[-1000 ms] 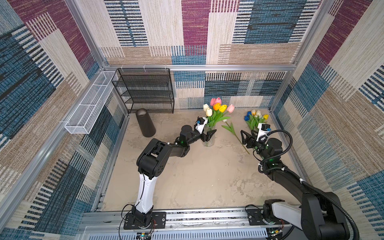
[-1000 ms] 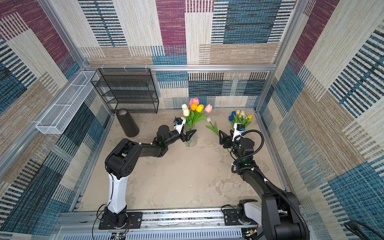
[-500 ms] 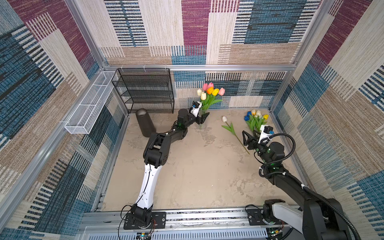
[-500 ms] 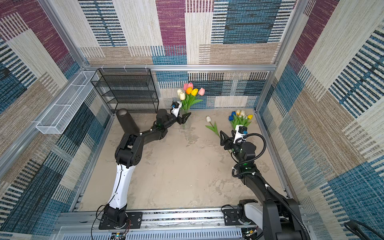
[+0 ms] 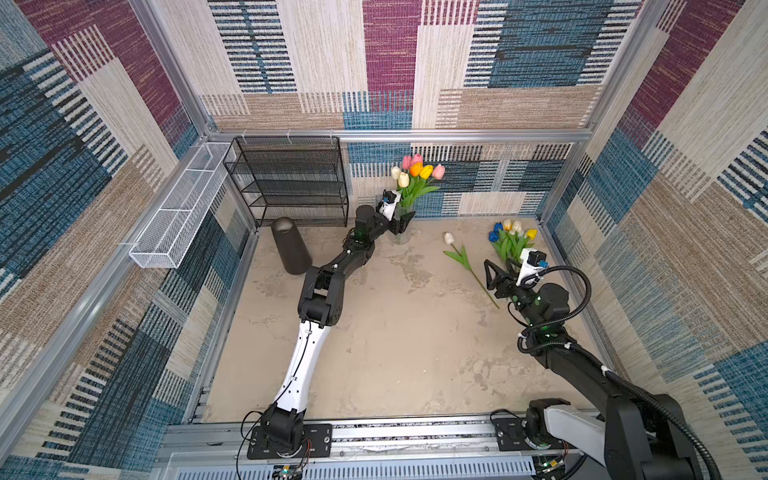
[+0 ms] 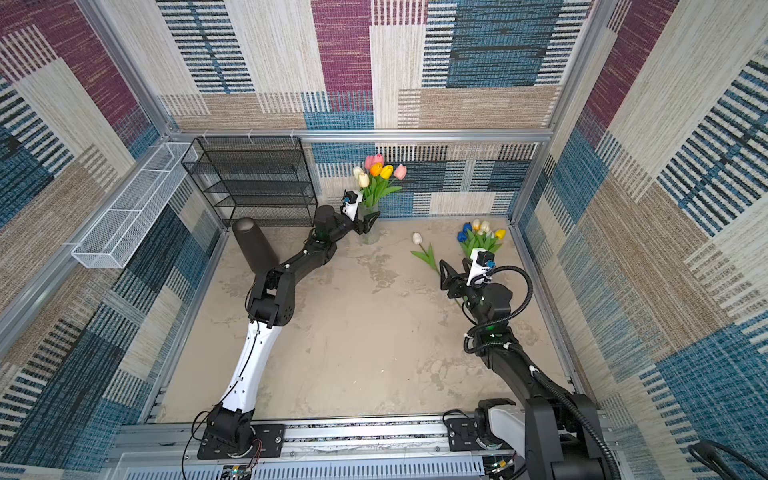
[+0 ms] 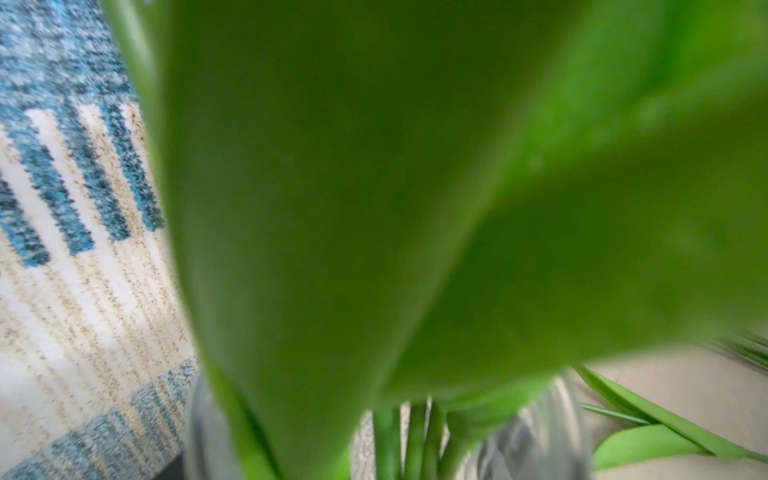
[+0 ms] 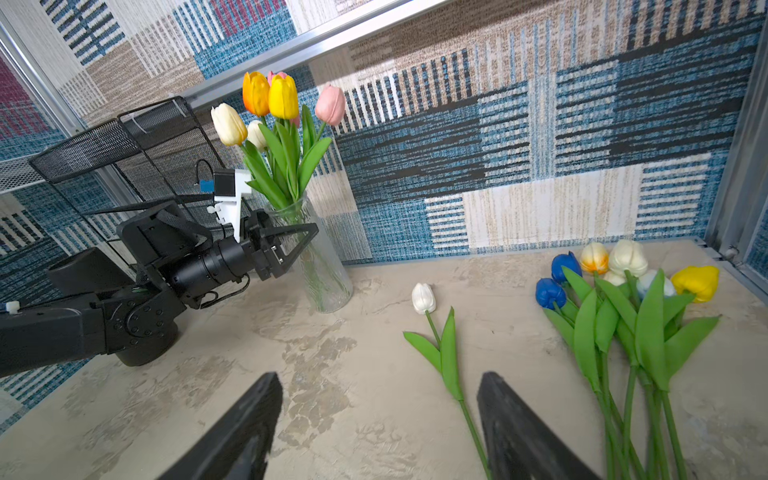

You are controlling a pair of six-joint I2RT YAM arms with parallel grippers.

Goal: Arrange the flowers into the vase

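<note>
A clear glass vase (image 5: 402, 235) (image 6: 370, 237) (image 8: 324, 270) stands near the back wall and holds several flowers (image 5: 415, 172) (image 6: 378, 170) (image 8: 270, 99) with white, orange, yellow and pink heads. My left gripper (image 5: 405, 222) (image 6: 368, 220) (image 8: 291, 245) is shut on the vase, one finger on each side. Blurred green leaves (image 7: 374, 208) fill the left wrist view and hide the fingers. One white tulip (image 5: 448, 237) (image 6: 417, 237) (image 8: 423, 298) lies on the table. My right gripper (image 5: 496, 272) (image 6: 449, 270) (image 8: 380, 376) hangs open over its stem. A bunch of blue, white and yellow tulips (image 5: 509, 237) (image 6: 480, 235) (image 8: 623, 291) lies at the back right.
A black mesh shelf (image 5: 291, 183) stands against the back wall on the left. A dark cylinder (image 5: 290, 245) stands in front of it, close to my left arm. A white wire basket (image 5: 178, 208) hangs on the left wall.
My left gripper has carried the vase with its flowers from the middle of the table to the back wall. My right gripper has stayed almost still over the white tulip's stem.
</note>
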